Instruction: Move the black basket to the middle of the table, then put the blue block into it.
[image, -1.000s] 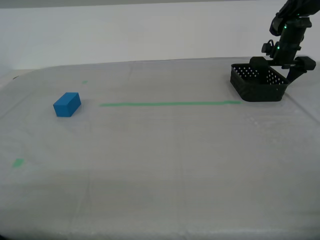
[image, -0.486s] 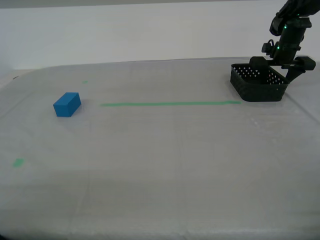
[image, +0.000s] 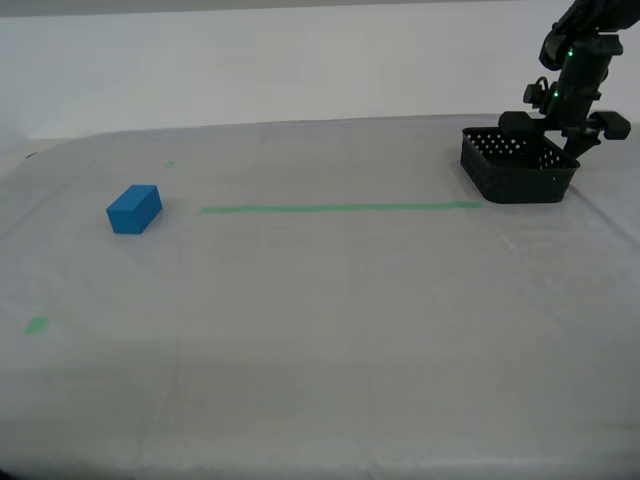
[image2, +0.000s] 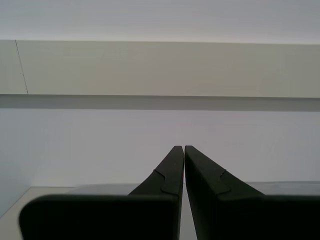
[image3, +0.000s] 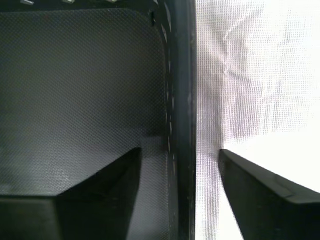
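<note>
Exterior view shows you the blue block (image: 134, 208) at mid-left on the table (image: 320, 330); farther back, upper right, my first gripper (image: 566, 128) straddles the black basket (image: 517, 166) wall, jaws apart. My second gripper (image2: 180, 150) is pressed together.

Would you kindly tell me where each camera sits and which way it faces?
Exterior view: off the robot, looking across the table at the blue block and black basket; one arm shows.
First wrist view: on my first end effector, looking down; its jaws straddle the basket wall.
Second wrist view: on my second end effector, facing a wall.
Exterior and first wrist views share the basket.
</note>
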